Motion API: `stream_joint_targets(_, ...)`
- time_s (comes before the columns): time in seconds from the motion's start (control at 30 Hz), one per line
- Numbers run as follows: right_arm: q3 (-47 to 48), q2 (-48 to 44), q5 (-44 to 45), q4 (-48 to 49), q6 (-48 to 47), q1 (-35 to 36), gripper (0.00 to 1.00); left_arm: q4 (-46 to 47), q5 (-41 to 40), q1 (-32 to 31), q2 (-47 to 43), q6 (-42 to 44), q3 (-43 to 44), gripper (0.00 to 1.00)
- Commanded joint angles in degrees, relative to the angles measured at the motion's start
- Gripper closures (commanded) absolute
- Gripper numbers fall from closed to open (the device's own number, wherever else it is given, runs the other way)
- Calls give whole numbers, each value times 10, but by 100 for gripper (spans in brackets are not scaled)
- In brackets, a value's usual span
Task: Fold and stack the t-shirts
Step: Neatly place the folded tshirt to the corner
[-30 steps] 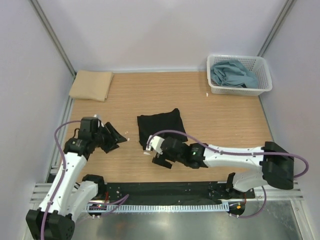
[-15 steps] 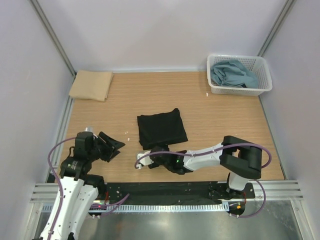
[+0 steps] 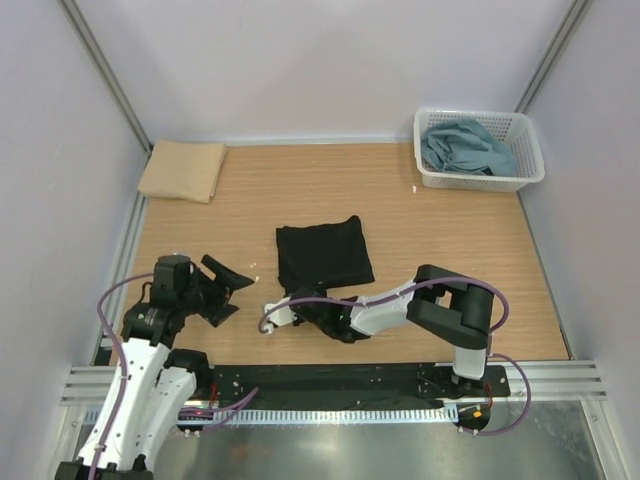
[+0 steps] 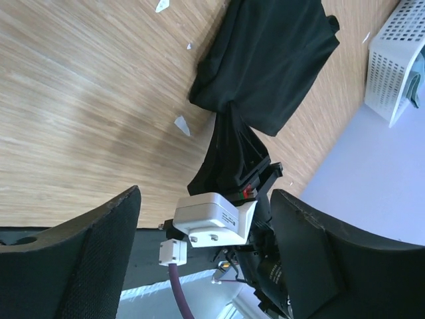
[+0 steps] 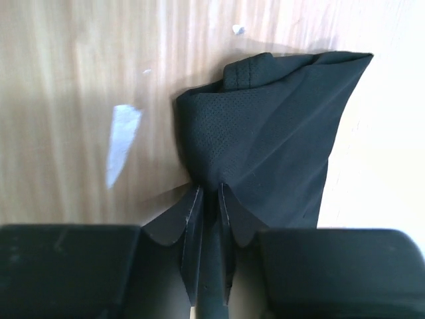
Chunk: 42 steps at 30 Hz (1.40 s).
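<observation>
A folded black t-shirt (image 3: 323, 255) lies mid-table. My right gripper (image 3: 298, 298) is low at its near left corner, and in the right wrist view the right gripper (image 5: 210, 193) is shut on a pinched fold of the black t-shirt (image 5: 279, 133). My left gripper (image 3: 228, 288) stands open to the left of the shirt, holding nothing. In the left wrist view the left gripper (image 4: 206, 199) frames the right wrist, with the black t-shirt (image 4: 272, 60) beyond. A folded tan t-shirt (image 3: 183, 170) rests at the back left. A blue-grey t-shirt (image 3: 465, 145) is crumpled in the basket.
The white lattice basket (image 3: 530, 160) stands at the back right corner, also seen as the basket (image 4: 392, 60) in the left wrist view. Small white scraps (image 5: 123, 143) lie on the wood near the black shirt. Walls close in on three sides.
My right gripper has come down to the black shirt's near edge and closed on it. My left gripper has opened wider and shifted slightly.
</observation>
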Motion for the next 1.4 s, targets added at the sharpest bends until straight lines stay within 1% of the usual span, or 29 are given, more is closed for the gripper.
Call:
stream_joint_targets(0.0,23,-10,-26,6,8,-11,81,55,10,4,26,-28,13,19)
stream_joint_targets(0.07,30,-21,-38,-14,11,-17,89,97,21,4,56,-37,7,18)
stream_joint_targets(0.13,31,-45,-52,-22,18,-24,93,116,24,4,82,-37,8,18)
stream_joint_targets(0.17,32,-53,-62,-30,21,-35,96,143,29,4,110,-35,7,17)
stream_joint_targets(0.2,33,-62,-73,-37,28,-42,97,161,35,4,130,-37,5,17)
stream_joint_targets(0.23,38,-80,-85,-48,41,-50,98,209,56,4,149,-39,-1,16)
stream_joint_targets(0.27,41,-89,-111,-67,48,-57,98,231,66,4,169,-44,-4,16)
stream_joint_targets(0.3,44,-97,-122,-76,53,-72,98,248,74,4,219,-45,-4,15)
stream_joint_targets(0.33,47,-111,-134,-91,62,-78,99,286,88,4,240,-44,-1,14)
stream_joint_targets(0.37,49,-119,-152,-97,63,-84,98,303,96,4,267,-42,1,13)
stream_joint_targets(0.4,50,-126,-159,-103,64,-89,99,322,103,4,312,-41,8,12)
stream_joint_targets(0.43,49,-131,-164,-108,65,-96,98,354,107,4,340,-38,14,11)
stream_joint_targets(0.47,49,-140,-166,-108,66,-100,98,373,129,4,365,-37,19,10)
stream_joint_targets(0.5,49,-143,-176,-109,69,-104,99,393,141,4,389,-45,23,10)
stream_joint_targets(0.53,55,-145,-180,-117,71,-112,98,438,154,4,437,-52,28,8)
stream_joint_targets(0.57,58,-146,-185,-122,71,-114,99,467,174,4,456,-62,29,7)
stream_joint_targets(0.6,60,-146,-189,-124,71,-116,98,489,181,4,476,-85,29,5)
stream_joint_targets(0.63,60,-145,-191,-123,72,-120,98,524,182,4,498,-91,31,4)
stream_joint_targets(0.7,62,-145,-197,-121,81,-124,99,537,172,2,515,-95,40,3)
stream_joint_targets(0.77,66,-145,-202,-123,86,-128,99,570,173,2,536,-109,42,2)
stream_joint_targets(0.83,68,-147,-210,-121,94,-131,98,571,172,1,549,-110,51,0)
stream_joint_targets(0.97,74,-151,-210,-116,114,-141,99,606,185,-13,612,-137,54,0)
stream_joint_targets(1.1,76,-154,-210,-110,121,-149,98,614,188,-31,646,-160,54,0)
stream_joint_targets(1.23,87,-156,-212,-105,130,-155,98,600,161,-36,648,-172,51,0)
stream_joint_targets(1.37,94,-161,-215,-104,140,-156,99,619,163,-37,684,-184,66,2)
